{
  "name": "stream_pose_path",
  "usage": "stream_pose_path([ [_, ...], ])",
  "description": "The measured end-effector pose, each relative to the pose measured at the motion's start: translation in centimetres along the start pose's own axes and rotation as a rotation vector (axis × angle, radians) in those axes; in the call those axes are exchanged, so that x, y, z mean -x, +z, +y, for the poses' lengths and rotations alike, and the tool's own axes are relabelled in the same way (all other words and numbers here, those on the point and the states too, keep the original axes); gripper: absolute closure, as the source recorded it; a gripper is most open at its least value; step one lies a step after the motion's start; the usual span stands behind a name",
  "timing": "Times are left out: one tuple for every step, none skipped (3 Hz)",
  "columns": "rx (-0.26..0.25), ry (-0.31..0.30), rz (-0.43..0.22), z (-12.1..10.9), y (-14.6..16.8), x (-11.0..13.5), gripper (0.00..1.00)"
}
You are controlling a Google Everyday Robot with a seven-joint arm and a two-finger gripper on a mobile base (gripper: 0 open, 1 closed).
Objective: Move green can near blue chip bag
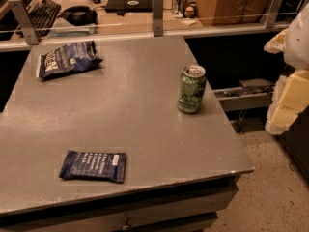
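The green can stands upright on the grey table, near its right edge. It has dark swirly markings and a silver top. The blue chip bag lies puffy and wrinkled at the table's far left, with white lettering. A wide stretch of tabletop separates can and bag. My gripper shows as pale yellowish-white parts at the right edge of the view, off the table, to the right of the can and apart from it. It holds nothing that I can see.
A flat dark blue bar packet lies near the table's front left. A glass divider with metal posts runs along the table's far edge. Behind it is a desk with a keyboard, a headset and distant cans. Speckled floor lies to the right.
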State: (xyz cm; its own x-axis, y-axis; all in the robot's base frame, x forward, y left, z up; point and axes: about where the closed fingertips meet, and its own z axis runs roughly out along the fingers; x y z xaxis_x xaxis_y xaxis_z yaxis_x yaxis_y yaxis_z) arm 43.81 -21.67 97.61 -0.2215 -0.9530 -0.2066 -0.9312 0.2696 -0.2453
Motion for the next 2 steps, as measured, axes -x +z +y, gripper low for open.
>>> stream_pose_path([
  [0.0, 0.0, 0.0, 0.0, 0.0, 0.0, 0.0],
  [0.005, 0.003, -0.055, -0.6, 1.1, 0.8, 0.0],
])
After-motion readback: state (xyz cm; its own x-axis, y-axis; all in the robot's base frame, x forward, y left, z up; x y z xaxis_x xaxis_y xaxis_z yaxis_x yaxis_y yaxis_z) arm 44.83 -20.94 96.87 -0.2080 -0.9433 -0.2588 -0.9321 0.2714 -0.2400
